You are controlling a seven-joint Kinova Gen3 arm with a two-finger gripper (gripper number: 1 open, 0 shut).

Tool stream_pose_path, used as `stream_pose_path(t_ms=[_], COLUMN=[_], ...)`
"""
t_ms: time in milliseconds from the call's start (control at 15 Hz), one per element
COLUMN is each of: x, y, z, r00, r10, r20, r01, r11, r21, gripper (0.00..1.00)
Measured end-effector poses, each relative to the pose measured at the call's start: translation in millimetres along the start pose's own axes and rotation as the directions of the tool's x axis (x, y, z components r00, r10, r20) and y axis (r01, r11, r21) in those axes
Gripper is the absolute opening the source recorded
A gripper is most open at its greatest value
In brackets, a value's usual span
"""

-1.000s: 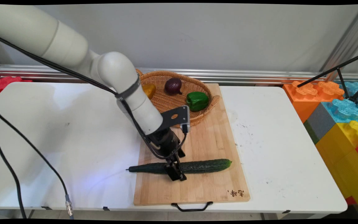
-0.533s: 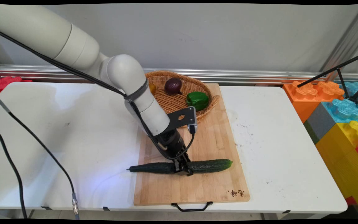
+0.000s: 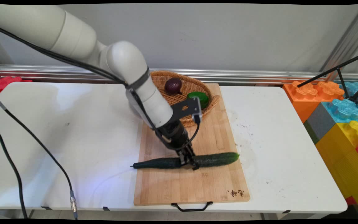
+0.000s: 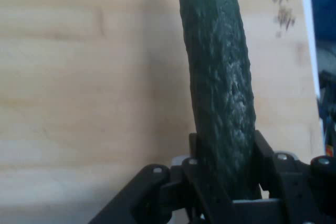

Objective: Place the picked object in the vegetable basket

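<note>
Fingers clamped tight on dark green cucumber near its middle, gripper over wooden cutting board. Cucumber lies across board, stem end past board's left edge, tip near right edge. Wicker basket at board's far edge.

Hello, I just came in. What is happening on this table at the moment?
The arm's gripper is shut on a cucumber near its middle, jaws on either side of it, over a wooden board. The cucumber's right end points slightly up. Behind, a basket on the board's far end holds a purple onion and a green pepper.
</note>
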Motion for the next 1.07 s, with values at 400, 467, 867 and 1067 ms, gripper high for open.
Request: stream_pose_path(t_ms=[400, 467, 867, 1067], x=[29, 31, 32, 25], y=[-21, -26, -77, -107], z=[-63, -72, -119, -120], r00=[0.994, 0.992, 0.982, 0.985], r10=[0.026, 0.021, 0.042, 0.048], r20=[-0.106, -0.124, -0.184, -0.168], r01=[-0.016, -0.007, 0.017, 0.019], r11=[0.995, 0.993, 0.953, 0.925], r21=[0.101, 0.119, 0.303, 0.378], gripper=[0.0, 0.0, 0.0, 0.0])
